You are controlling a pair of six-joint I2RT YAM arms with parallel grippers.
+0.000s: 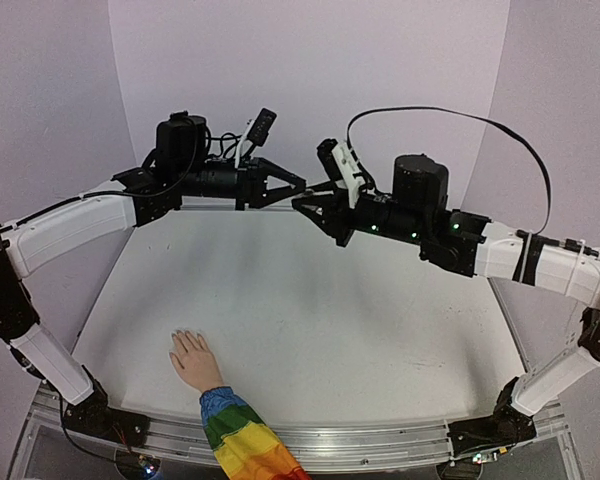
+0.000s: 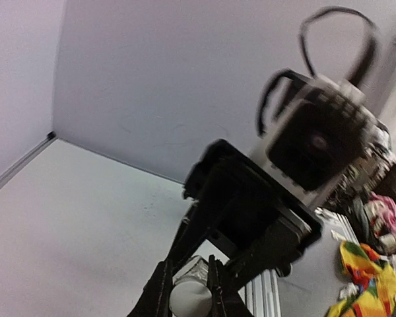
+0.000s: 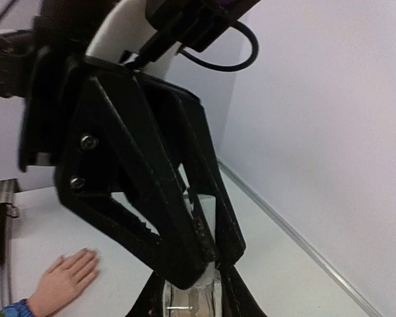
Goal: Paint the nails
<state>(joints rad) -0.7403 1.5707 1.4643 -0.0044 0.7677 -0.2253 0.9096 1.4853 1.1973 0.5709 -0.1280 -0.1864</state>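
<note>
The mannequin hand [image 1: 192, 358] lies palm down near the table's front left, with its rainbow sleeve [image 1: 242, 442] over the front edge. Its pale nails [image 1: 185, 334] point toward the back. In the right wrist view the hand [image 3: 61, 279] shows at the lower left. Both grippers meet in the air over the back middle. My right gripper [image 1: 303, 204] [image 3: 193, 298] is shut on the clear body of a small bottle [image 3: 197, 305]. My left gripper [image 1: 297, 186] [image 2: 188, 290] is shut on the bottle's white cap [image 2: 190, 298] [image 3: 210, 210].
White walls close the table at the back and both sides. An aluminium rail [image 1: 380, 438] runs along the front edge between the arm bases. Coloured clutter [image 2: 364, 272] shows beyond the table at the right of the left wrist view.
</note>
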